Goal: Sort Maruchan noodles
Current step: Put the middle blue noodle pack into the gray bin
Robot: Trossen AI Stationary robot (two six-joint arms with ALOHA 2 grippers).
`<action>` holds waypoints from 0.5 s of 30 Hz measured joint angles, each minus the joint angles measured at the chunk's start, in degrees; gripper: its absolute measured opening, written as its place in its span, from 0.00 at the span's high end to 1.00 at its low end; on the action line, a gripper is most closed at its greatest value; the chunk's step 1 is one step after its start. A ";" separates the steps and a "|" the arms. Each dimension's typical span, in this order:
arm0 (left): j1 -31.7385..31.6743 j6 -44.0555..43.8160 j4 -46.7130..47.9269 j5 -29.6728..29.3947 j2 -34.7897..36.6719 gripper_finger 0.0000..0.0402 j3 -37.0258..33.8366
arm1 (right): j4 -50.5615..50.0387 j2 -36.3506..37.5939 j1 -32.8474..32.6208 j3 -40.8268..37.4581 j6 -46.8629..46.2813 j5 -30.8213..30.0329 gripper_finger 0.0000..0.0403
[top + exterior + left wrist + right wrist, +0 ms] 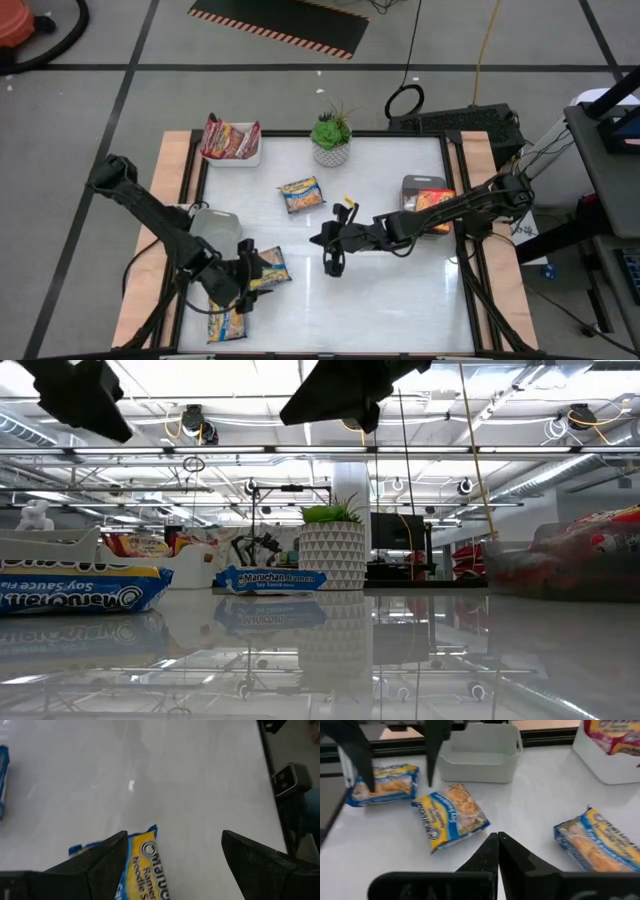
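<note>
3 blue-yellow noodle packets loose on worktop: one point(265, 268) just beside left tool point(243, 280), one point(227, 322) near it at worktop edge, one point(301, 194) beyond right tool point(333, 265). White tray point(232, 157): red packets point(229, 139). Grey tray point(424, 186): orange packets point(434, 201). Left tool wide open, empty. Right tool fully closed, empty.

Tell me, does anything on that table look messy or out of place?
Somewhat. Three blue-and-yellow noodle packets lie loose and crooked on the white table: one mid-table, one under the left hand, one at the front edge. The other packets sit in trays. Nothing looks torn or spilled.
</note>
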State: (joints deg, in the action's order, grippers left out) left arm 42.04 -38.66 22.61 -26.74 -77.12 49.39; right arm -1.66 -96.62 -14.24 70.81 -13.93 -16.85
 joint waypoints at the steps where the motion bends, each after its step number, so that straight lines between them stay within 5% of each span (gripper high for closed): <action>1: 0.17 -0.54 0.55 -0.01 -0.01 0.19 -0.01 | 0.05 0.00 -0.06 0.20 -0.53 0.56 1.00; 6: 0.46 -2.81 3.27 -0.37 0.04 0.19 -0.01 | 3.96 -0.64 -1.27 2.10 0.44 1.32 1.00; 11: 0.44 -3.57 3.30 -0.48 0.04 0.19 -0.01 | 21.07 -3.96 -2.36 2.15 6.94 10.33 1.00; 15: 0.81 -5.31 3.32 -0.49 0.02 0.19 -0.01 | 25.85 -7.87 -1.99 2.79 7.08 11.14 1.00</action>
State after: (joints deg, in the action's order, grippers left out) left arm 42.85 -43.96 25.93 -27.23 -77.10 49.39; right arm 24.19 -104.49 -16.23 73.60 -6.85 -5.72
